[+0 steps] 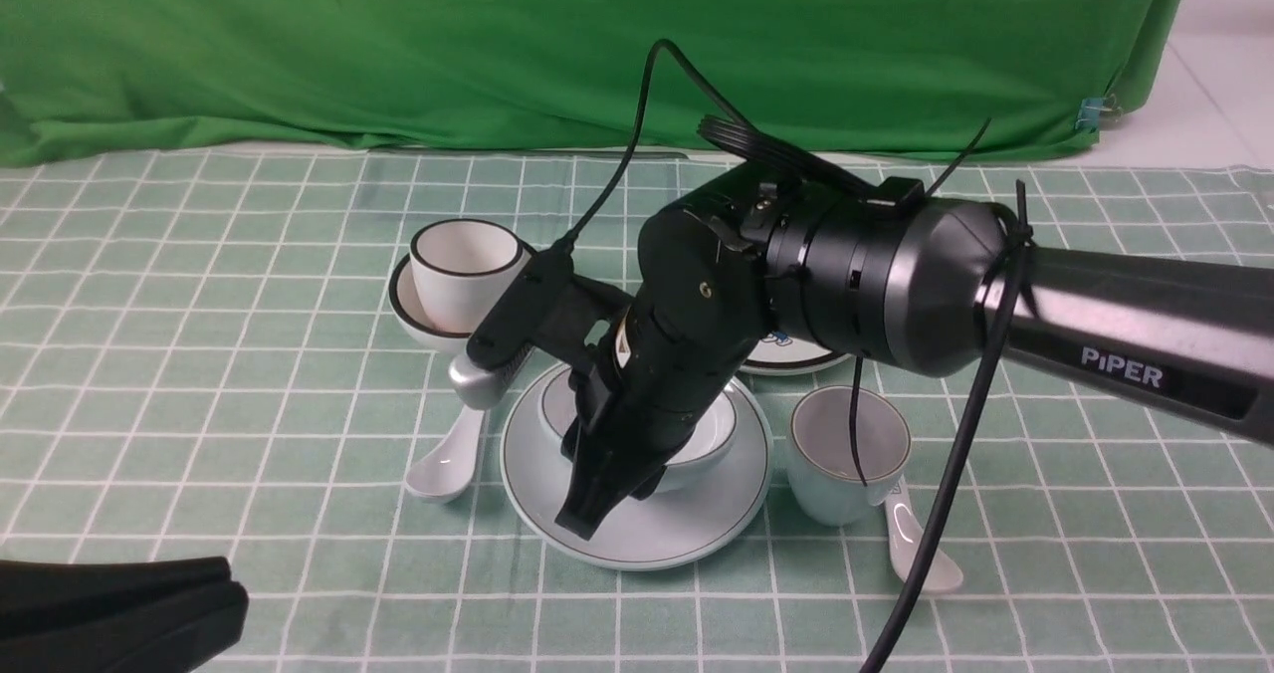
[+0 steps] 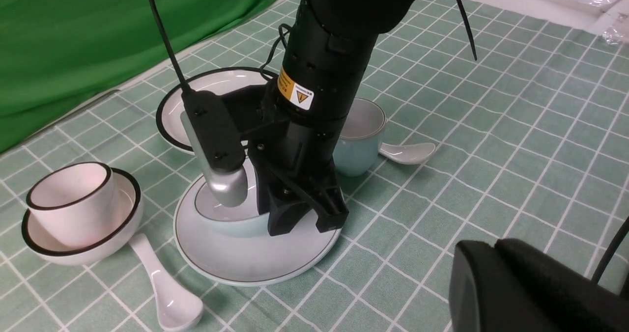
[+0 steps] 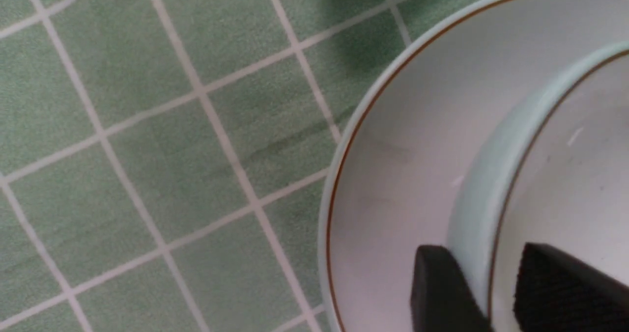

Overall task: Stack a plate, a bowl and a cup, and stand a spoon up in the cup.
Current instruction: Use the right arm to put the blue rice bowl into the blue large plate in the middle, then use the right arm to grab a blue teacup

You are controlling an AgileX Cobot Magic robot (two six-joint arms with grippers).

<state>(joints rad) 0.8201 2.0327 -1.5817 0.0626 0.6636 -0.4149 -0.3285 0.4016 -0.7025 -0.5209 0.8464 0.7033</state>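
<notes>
From the front, the right gripper [image 1: 609, 506] hangs tilted over the bowl [image 1: 719, 439], which sits inside the plate [image 1: 697, 526]. The cup [image 1: 846, 454] stands upright on the checked tablecloth [image 1: 199, 354] just right of the plate, and the left gripper [image 1: 109, 613] is held high at the near left, its jaws pressed together. The left wrist view puts the right gripper's two fingers [image 2: 282, 219] at the bowl's near wall, tips close to the plate's surface. In the right wrist view those fingers straddle the bowl's rim, one against the outer wall and one inside with a slim gap, so the jaws stand parted and clamp nothing.
</notes>
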